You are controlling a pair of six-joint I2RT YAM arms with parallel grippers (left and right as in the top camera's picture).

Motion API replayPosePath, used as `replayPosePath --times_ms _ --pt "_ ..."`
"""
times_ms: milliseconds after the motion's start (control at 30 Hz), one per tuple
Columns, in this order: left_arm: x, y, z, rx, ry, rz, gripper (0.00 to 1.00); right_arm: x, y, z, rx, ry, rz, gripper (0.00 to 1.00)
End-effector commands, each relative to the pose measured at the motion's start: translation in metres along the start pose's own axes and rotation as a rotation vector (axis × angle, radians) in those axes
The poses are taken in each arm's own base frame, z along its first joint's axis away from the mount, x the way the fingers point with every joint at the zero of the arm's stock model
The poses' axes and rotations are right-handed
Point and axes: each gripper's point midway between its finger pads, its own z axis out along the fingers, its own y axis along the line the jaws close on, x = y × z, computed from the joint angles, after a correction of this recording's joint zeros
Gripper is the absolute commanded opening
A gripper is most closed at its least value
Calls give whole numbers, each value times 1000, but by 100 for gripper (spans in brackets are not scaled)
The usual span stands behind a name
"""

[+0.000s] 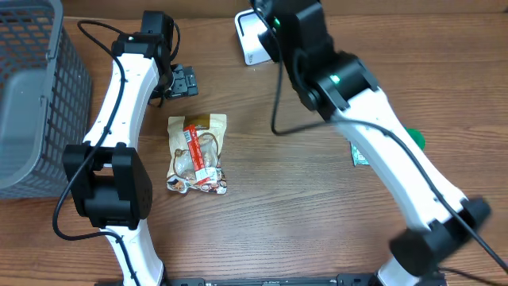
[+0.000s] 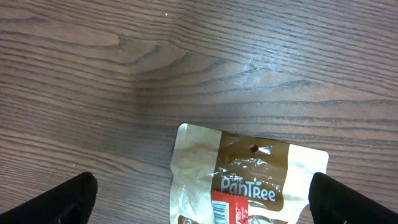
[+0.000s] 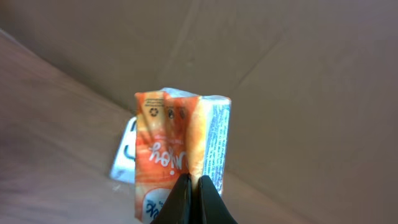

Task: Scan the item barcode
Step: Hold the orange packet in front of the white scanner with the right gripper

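Orange packet point(image 3: 183, 140) sits pinched in the clenched right tool point(image 3: 191, 198), with the white scanner point(image 3: 123, 158) just beyond it. Probably best: turn its barcode face toward the scanner, then hold steady. Left tool point(image 1: 181, 81) hangs released.

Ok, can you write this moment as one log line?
left gripper: open, near snack bag | right gripper: shut on orange packet | place: near white scanner
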Motion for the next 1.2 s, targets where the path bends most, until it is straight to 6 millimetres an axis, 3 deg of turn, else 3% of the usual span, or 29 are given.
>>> replayPosePath --times_ms 0,200,467,800,1033,1167 --pt "-7 -2 -17 18 -44 -6 100 5 2 34 70 34 -128 3" --pt "-7 -2 -17 18 -44 -6 100 26 19 97 101 31 -214 3" --pt "-7 -2 -17 18 -44 -6 100 63 44 154 107 55 -319 4" --pt "-7 -2 -17 18 -44 -6 100 90 75 193 54 27 -315 4" --pt "-7 -2 -17 18 -44 -6 100 91 78 208 92 -23 -289 4" --pt "-7 -2 -17 18 -44 -6 100 95 75 217 139 -33 -358 4"
